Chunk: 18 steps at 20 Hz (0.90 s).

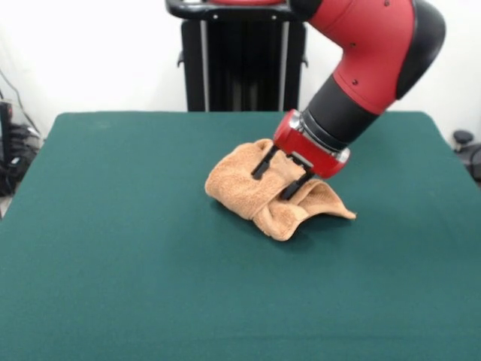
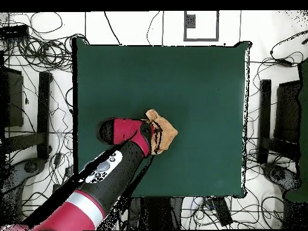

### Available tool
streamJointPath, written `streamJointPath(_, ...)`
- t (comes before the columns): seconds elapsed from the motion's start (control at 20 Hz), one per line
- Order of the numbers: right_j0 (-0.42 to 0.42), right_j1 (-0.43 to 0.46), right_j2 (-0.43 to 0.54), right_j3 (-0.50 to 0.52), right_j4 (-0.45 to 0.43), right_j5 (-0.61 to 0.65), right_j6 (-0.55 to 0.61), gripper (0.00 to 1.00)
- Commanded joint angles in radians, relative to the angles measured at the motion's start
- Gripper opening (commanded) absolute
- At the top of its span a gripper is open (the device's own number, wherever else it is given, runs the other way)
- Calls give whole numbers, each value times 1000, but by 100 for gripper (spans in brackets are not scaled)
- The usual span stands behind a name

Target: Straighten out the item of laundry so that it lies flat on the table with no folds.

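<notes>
The item of laundry (image 1: 252, 192), a light orange-tan terry towel, lies bunched in a folded hump near the middle of the dark green table (image 1: 135, 248). One corner trails flat toward the right. My gripper (image 1: 276, 179) comes down at a slant from the upper right. Its two black fingers (image 1: 260, 167) stand apart, and their tips press into the top of the towel with a fold of cloth between them. In the overhead view the towel (image 2: 168, 128) pokes out past the gripper (image 2: 157, 133), which covers its left part. The white tag is hidden.
The black pedestal (image 1: 242, 64) stands at the table's far edge. In the overhead view, cables and black stands (image 2: 43, 114) lie on the floor round the table (image 2: 198, 78).
</notes>
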State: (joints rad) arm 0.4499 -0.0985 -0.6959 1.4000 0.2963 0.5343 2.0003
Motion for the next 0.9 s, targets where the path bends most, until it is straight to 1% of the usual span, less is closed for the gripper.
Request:
streamJointPath(0.05, 28, 25, 51, -50, 65, 130, 300, 100)
streamJointPath(0.35, 39, -3, 39, -20, 56, 136, 288, 100)
streamJointPath(0.9, 44, -3, 34, -15, 61, 126, 288, 100)
